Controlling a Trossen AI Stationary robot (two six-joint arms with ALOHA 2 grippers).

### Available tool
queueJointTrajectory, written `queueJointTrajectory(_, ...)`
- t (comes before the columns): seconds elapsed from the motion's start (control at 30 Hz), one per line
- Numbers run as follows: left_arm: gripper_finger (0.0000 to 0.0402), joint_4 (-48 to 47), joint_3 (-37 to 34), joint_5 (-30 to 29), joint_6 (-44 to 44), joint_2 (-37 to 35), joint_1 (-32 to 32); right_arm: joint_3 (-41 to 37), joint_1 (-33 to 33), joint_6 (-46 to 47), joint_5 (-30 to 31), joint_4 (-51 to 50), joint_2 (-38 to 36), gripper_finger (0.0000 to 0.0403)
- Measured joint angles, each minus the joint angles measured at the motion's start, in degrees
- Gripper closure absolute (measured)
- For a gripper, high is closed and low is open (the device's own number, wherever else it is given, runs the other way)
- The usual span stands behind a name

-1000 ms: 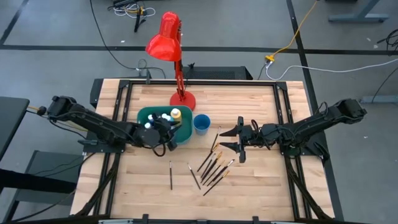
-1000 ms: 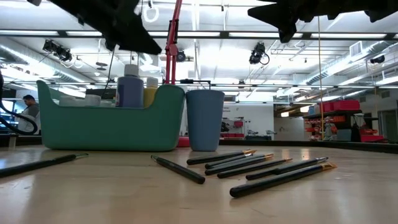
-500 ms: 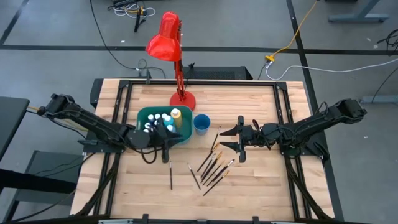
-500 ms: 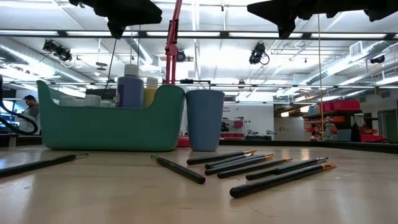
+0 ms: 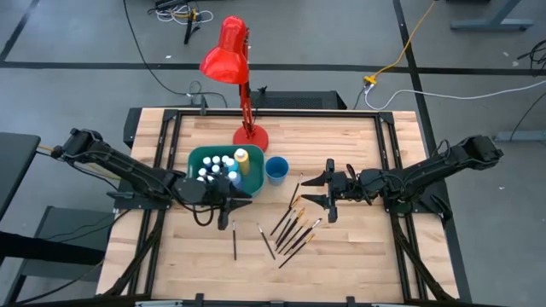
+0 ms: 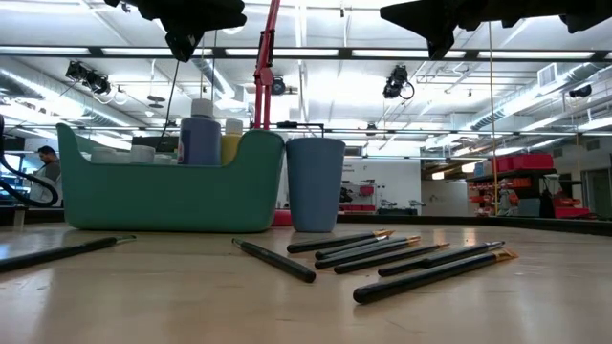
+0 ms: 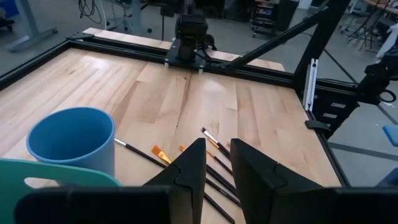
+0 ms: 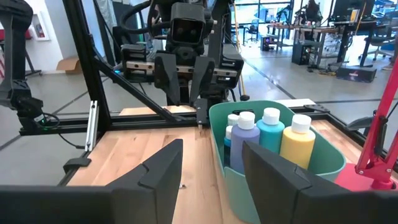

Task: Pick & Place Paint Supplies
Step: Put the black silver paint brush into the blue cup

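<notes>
From above, the left gripper (image 5: 232,203) hangs just off the near edge of the teal bin (image 5: 198,157), its fingers close together around a narrow gap with nothing between them. The paint bottles (image 5: 220,166) stand inside the bin, the yellow bottle (image 5: 241,157) at its far right corner. The right wrist view shows their colours side by side: purple, teal, yellow (image 8: 296,144). The right gripper (image 5: 317,191) waits with fingers spread above the table, right of the blue cup (image 5: 276,168). Most brushes (image 5: 293,228) lie fanned near it; two brushes lie apart to the left.
</notes>
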Motion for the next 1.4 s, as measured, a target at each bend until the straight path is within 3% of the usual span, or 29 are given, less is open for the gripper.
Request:
queueJointTrajectory(1.0, 0.0319, 0.0, 0.1, 0.0, 0.0, 0.0, 0.0, 0.0, 0.0, -0.1, 0.0, 1.3, 0.0, 0.0224)
queueJointTrajectory(1.17, 0.0319, 0.0, 0.1, 0.0, 0.0, 0.0, 0.0, 0.0, -0.2, -3.8, 1.1, 3.9, 0.0, 0.0224)
queueJointTrajectory(1.27, 0.0319, 0.0, 0.1, 0.0, 0.0, 0.0, 0.0, 0.0, -0.2, -3.9, 1.8, 2.0, 0.0, 0.0224)
queueJointTrajectory(1.4, 0.0319, 0.0, 0.1, -0.8, 4.8, 0.0, 0.0, 0.0, -0.4, -11.1, 1.3, -5.8, 0.0, 0.0224)
